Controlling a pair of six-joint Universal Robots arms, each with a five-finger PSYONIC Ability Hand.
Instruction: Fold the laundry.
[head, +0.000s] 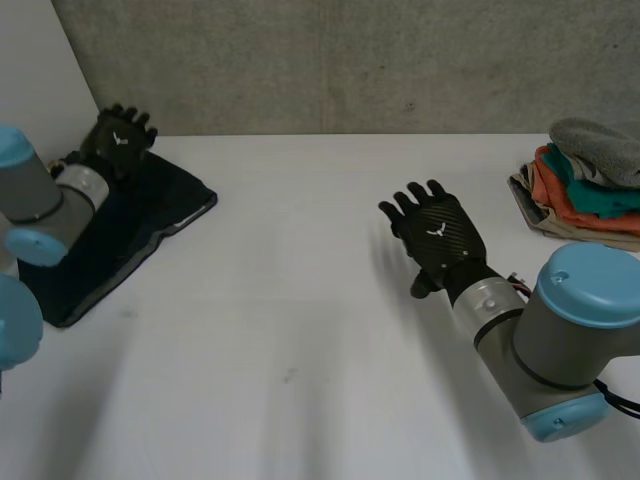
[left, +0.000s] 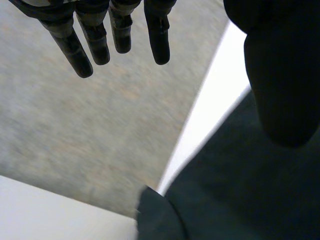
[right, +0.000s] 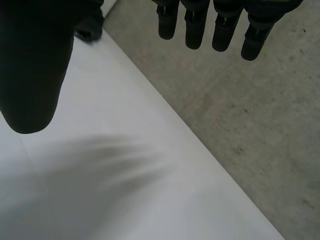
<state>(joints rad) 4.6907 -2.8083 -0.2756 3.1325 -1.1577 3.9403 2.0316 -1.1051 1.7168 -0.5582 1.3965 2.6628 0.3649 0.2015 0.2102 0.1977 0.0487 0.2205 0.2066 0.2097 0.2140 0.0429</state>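
Right hand (head: 437, 232) and left hand (head: 118, 138) hang empty, fingers apart; a careless reach could topple the pile (head: 590, 175) at two o'clock.

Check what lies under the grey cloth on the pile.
Under the grey cloth lie a teal cloth, an orange cloth and a beige cloth. Anything deeper inside is covered.
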